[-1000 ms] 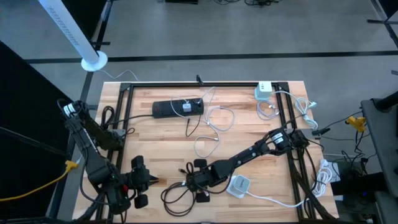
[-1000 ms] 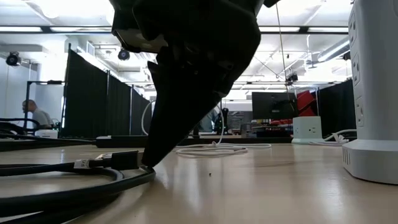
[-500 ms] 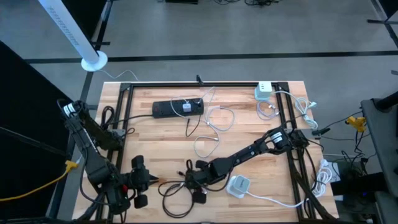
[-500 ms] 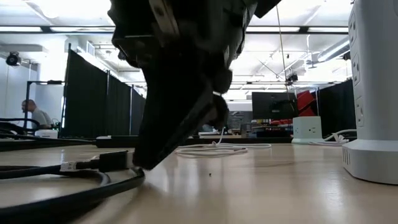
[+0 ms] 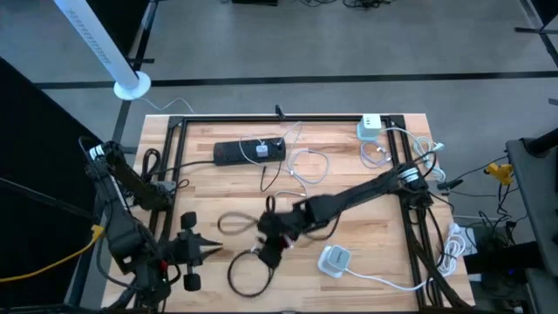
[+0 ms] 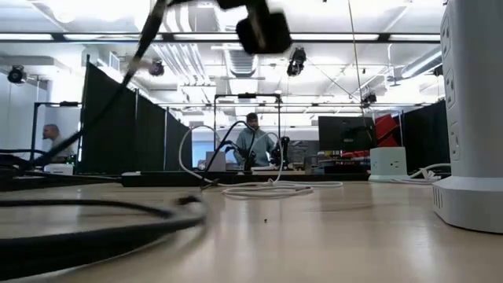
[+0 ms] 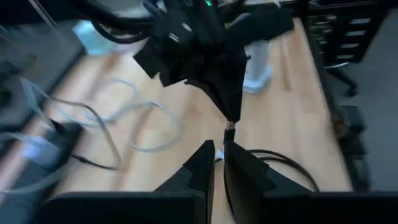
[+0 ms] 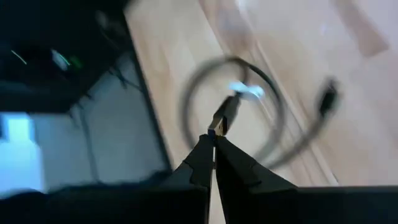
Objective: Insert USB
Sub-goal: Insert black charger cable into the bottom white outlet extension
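USB cable (image 8: 225,115) in right tool (image 8: 211,144)

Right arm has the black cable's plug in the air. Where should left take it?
Probably the rigid plug body, approached level from the left gripper's side. It sticks out just past the right gripper, clear of the table, while the black cable trails slack and would flex.

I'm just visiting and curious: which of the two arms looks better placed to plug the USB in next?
The right one. Its gripper already pinches the black cable near its plug, lifted off the table. The left gripper waits at the near left edge, fingers shut and empty.
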